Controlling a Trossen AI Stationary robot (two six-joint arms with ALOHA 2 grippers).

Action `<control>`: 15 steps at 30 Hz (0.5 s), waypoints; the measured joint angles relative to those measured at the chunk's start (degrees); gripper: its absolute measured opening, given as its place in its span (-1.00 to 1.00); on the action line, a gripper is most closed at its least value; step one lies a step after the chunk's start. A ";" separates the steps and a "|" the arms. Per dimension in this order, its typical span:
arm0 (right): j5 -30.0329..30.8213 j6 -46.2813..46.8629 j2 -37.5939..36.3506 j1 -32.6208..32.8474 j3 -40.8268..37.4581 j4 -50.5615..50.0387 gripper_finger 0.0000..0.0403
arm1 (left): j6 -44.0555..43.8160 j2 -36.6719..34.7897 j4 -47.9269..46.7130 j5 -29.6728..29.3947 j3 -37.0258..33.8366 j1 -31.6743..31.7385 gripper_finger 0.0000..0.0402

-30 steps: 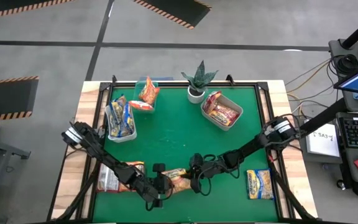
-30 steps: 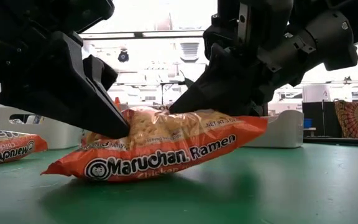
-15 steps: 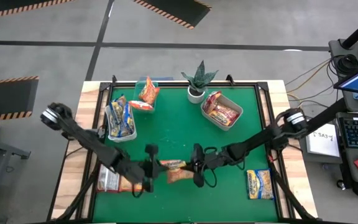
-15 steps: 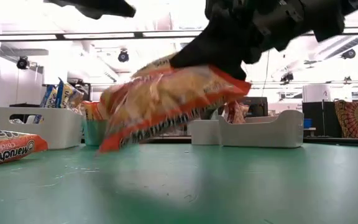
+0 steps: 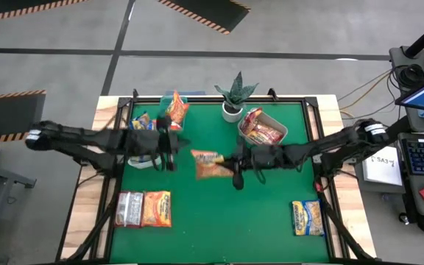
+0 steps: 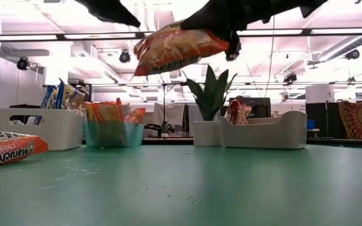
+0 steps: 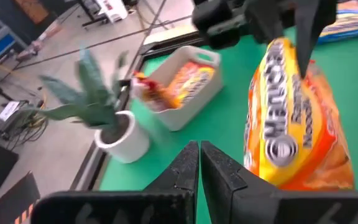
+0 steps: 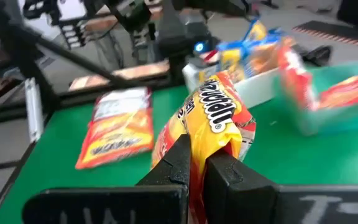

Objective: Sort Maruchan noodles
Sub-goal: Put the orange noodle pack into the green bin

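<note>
An orange Maruchan packet [image 5: 208, 163] hangs in the air over the middle of the green mat, held by my right gripper [image 5: 230, 160], which reaches in from the table's right. In the low view the packet [image 6: 178, 47] floats high above the mat. My left gripper [image 5: 174, 140] is shut and holds nothing; it hovers left of the packet, beside the white bin [image 5: 132, 157]. Its wrist view shows its closed fingers [image 7: 199, 158] and the packet [image 7: 291, 118] beyond. A silvery packet [image 5: 127, 208], an orange one [image 5: 156, 208] and a yellow one [image 5: 308, 218] lie flat on the mat. My right gripper pinches the orange packet between its two fingers at the packet's right end [image 8: 215, 144]. The fingers come in roughly level from the table's right. The packet is lifted clear of the mat and sticks out from the fingers toward the table's left, tilted slightly.
At the far side stand a white bin with yellow-and-blue packets, a clear-teal bin [image 5: 173, 110] with orange packets, a potted plant [image 5: 234, 96] and a grey bin [image 5: 263, 131] with red packets. Black frame rails edge the mat.
My right gripper has lifted the orange packet off the mat near the near edge and carried it up and toward the far edge. My left gripper has stayed shut, risen, and moved toward the far-left bins.
</note>
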 joint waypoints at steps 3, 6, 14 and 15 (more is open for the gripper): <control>-3.71 -0.77 -2.05 -4.89 0.26 -0.51 -0.96 | 3.46 -1.32 0.25 6.31 0.00 8.87 -1.00; -8.31 -1.09 -2.75 -10.68 2.43 -2.83 -0.96 | 7.40 -1.00 1.13 13.50 0.04 18.91 -1.00; -13.00 -10.40 0.44 -23.39 14.72 -11.47 -0.96 | 14.88 3.69 5.95 35.21 0.12 45.01 -1.00; -13.02 -11.54 1.09 -24.52 16.48 -12.85 -0.96 | 15.51 4.62 6.61 37.53 0.11 47.77 -1.00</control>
